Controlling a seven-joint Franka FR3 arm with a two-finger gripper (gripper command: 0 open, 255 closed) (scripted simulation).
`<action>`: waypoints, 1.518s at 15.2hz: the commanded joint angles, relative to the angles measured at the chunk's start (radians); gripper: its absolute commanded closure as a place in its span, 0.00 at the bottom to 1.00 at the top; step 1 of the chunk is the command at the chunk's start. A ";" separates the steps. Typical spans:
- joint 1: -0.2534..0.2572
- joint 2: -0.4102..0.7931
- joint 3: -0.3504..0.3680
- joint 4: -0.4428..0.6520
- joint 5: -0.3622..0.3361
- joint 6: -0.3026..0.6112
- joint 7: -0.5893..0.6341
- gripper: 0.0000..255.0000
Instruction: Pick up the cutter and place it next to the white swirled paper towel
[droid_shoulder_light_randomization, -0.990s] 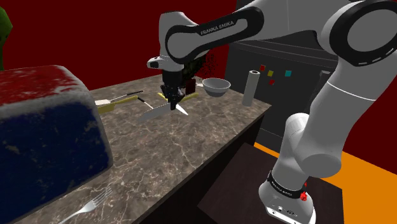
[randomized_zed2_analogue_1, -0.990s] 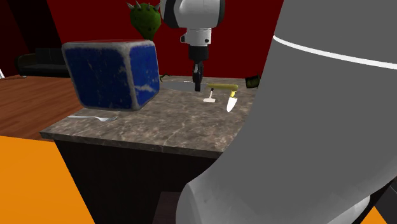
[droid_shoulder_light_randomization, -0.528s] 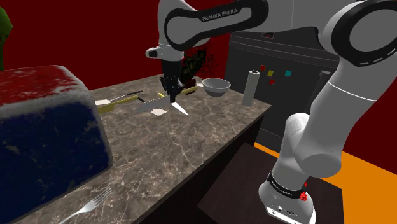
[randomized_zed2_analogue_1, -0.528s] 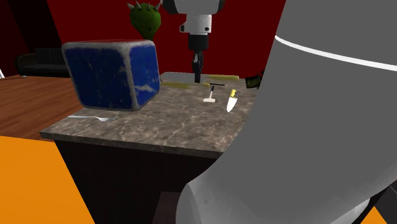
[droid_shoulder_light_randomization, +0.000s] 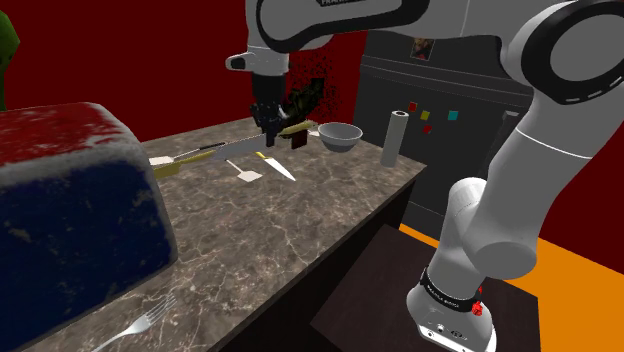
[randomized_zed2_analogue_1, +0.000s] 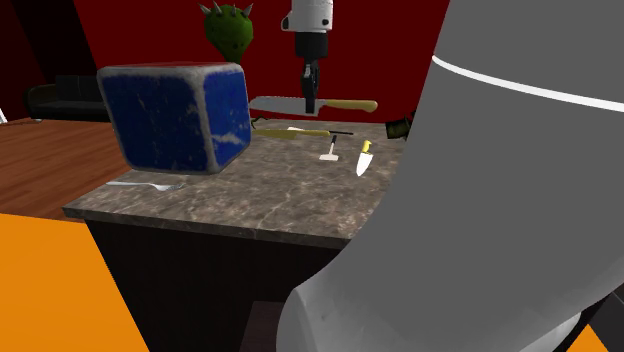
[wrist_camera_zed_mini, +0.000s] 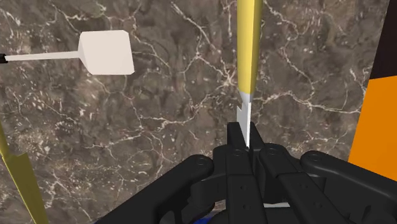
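Holding the cutter (randomized_zed2_analogue_1: 276, 104) where blade meets handle, the jaws are clamped on it. The gripper (randomized_zed2_analogue_1: 310, 103) points straight down, w/ the cutter hanging clear above the marble surface (randomized_zed2_analogue_1: 230, 205). In the second exterior view the blade lies broadside, yellow handle toward that view's right. Wrist view: the fingers (wrist_camera_zed_mini: 235, 137) pinch the thin white spine of the blade, and the handle runs away from the gripper over the marble.

Items nearby:
- Long yellow-handled utensil (randomized_zed2_analogue_1: 290, 131) lies flat on the surface approx. under the cutter.
- White spatula (randomized_zed2_analogue_1: 330, 152) and small knife (randomized_zed2_analogue_1: 364, 157) w/ yellow handle lie just beside each other, nearer the front edge in the second exterior view. Neither touches the cutter.
- Paper towel roll (droid_shoulder_light_randomization: 396, 138) stands upright at the surface's far corner, next to the dark fridge (droid_shoulder_light_randomization: 450, 140), well apart from the cutter.
- Grey bowl (droid_shoulder_light_randomization: 340, 135) stands btwn the gripper and the roll, near both.
- Large box (droid_shoulder_light_randomization: 70, 200), blue sides w/ red top, sits at the shoulder view's left.
- Fork (droid_shoulder_light_randomization: 135, 324) lies near the box, at the surface's near edge.
- Cactus (randomized_zed2_analogue_1: 228, 30) shows behind the box in the second exterior view.
- Orange floor (droid_shoulder_light_randomization: 580, 290) lies beyond the stand (droid_shoulder_light_randomization: 440, 300).
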 joint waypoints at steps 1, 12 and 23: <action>0.000 -0.004 0.000 0.023 0.000 -0.028 0.000 1.00; 0.000 0.019 0.000 0.198 0.002 -0.179 0.000 1.00; -0.032 -0.109 -0.038 0.148 -0.023 -0.257 -0.067 1.00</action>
